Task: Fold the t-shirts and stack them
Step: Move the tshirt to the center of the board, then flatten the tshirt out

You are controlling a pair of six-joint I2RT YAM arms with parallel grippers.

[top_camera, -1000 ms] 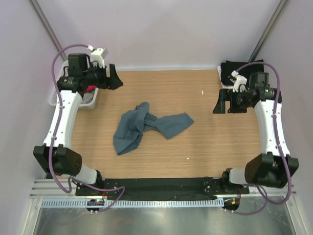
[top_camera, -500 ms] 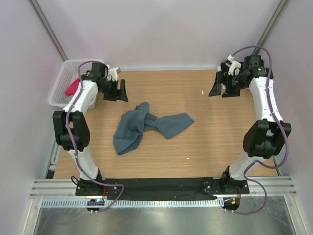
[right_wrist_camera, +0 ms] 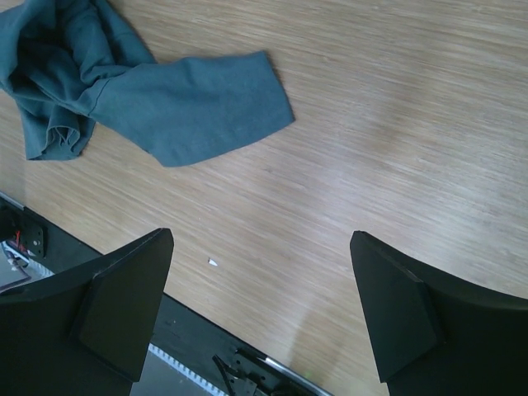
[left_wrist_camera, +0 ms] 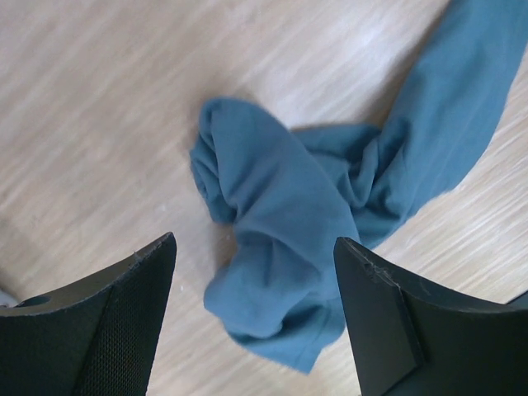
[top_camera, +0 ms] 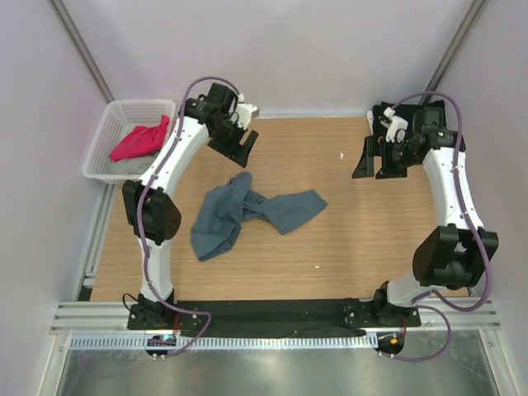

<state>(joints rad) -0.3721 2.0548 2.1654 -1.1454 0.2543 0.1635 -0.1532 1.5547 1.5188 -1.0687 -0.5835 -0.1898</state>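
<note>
A crumpled slate blue-grey t-shirt (top_camera: 247,213) lies in the middle of the wooden table; it also shows in the left wrist view (left_wrist_camera: 330,214) and the right wrist view (right_wrist_camera: 140,91). A magenta-pink t-shirt (top_camera: 139,140) lies in the white mesh basket (top_camera: 111,111) on top of light grey cloth (top_camera: 124,166). A black t-shirt (top_camera: 381,111) sits at the back right corner, mostly hidden by the right arm. My left gripper (top_camera: 233,145) is open and empty, above the table just behind the blue-grey shirt. My right gripper (top_camera: 375,158) is open and empty at the right.
The basket stands off the table's back left corner. Small white specks (top_camera: 341,154) lie on the wood. A black bar (top_camera: 272,312) with the arm bases runs along the near edge.
My left gripper has swung right from beside the basket to behind the blue-grey shirt, uncovering the basket. My right gripper has shifted a little toward the back. The blue-grey shirt has not moved.
</note>
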